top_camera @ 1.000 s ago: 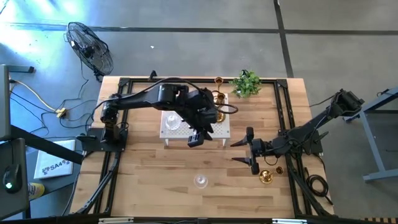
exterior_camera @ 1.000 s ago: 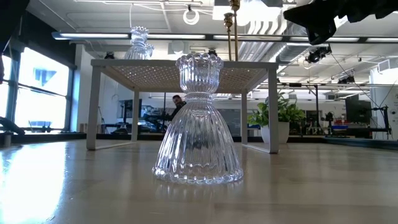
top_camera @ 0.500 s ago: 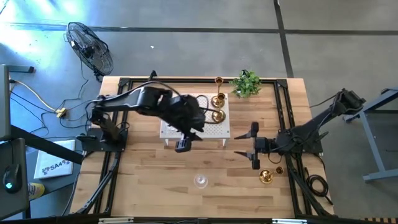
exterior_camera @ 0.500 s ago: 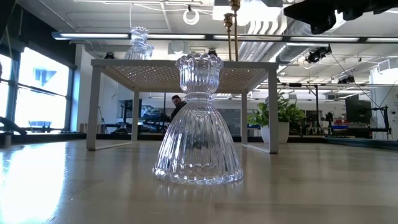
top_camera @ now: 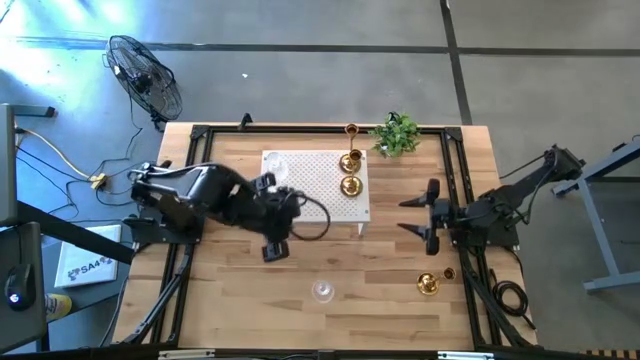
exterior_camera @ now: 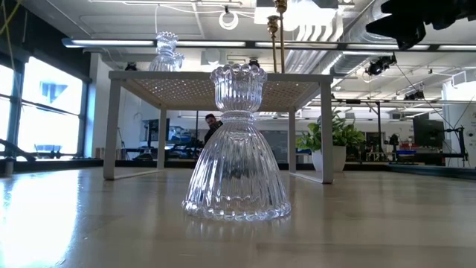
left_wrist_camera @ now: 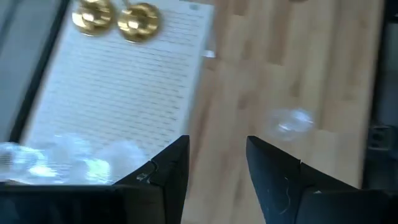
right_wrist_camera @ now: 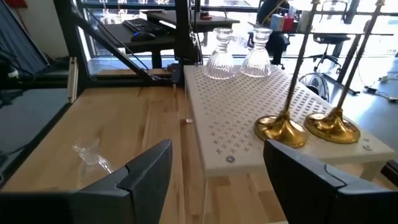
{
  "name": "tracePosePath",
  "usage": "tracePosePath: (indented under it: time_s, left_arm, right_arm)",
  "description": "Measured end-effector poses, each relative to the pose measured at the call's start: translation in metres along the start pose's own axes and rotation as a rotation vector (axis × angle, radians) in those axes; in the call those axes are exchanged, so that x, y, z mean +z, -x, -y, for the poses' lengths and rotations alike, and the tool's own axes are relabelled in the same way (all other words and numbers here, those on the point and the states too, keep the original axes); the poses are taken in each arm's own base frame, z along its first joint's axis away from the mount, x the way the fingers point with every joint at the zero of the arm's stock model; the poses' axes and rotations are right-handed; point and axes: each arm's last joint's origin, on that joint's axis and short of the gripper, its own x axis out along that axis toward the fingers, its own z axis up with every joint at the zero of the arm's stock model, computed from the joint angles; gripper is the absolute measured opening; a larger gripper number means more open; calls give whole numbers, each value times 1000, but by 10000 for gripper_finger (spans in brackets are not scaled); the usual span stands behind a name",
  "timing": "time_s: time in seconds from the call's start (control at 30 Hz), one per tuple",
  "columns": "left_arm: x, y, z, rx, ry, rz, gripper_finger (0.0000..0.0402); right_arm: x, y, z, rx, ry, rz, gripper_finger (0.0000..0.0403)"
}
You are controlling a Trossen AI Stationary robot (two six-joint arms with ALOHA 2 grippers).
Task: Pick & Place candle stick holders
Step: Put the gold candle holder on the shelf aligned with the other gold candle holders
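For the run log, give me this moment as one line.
left gripper: empty, off platform | right gripper: open, empty | on platform: two glass holders, two gold holders | on table: glass holder, gold holder

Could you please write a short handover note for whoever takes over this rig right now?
Left gripper: open and empty, over the table just off the white platform's left front corner.
Right gripper: open and empty, to the right of the platform.
On the platform: two gold holders near its right edge and two glass holders at its far left corner.
Done: those four are placed, assuming the platform is the goal.
Left: one glass holder on the table near the front edge and one gold holder at front right.
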Motion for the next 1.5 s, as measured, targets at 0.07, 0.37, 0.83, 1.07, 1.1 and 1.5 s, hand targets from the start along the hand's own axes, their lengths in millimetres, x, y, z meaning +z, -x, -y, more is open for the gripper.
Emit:
tracePosePath:
  time_s: [0.07,0.37,0.83,1.07,1.1,1.5]
  left_arm:
    - [-6,7,8,-50,0,-9,154]
    - [-33,37,39,-50,-10,93,154]
    - [-85,87,86,116,-28,528,154]
    - [-111,92,116,61,-48,564,154]
    - [-115,90,121,58,-56,564,154]
    - [-137,66,163,71,-191,498,154]
  right_arm:
    - [0,5,4,3,-18,3,246]
    - [9,21,10,145,-79,80,246]
    - [16,24,5,366,-95,131,246]
    - [27,20,-8,603,-51,238,246]
    - [28,19,-10,634,-50,247,246]
    - [19,-4,-32,798,-38,155,246]
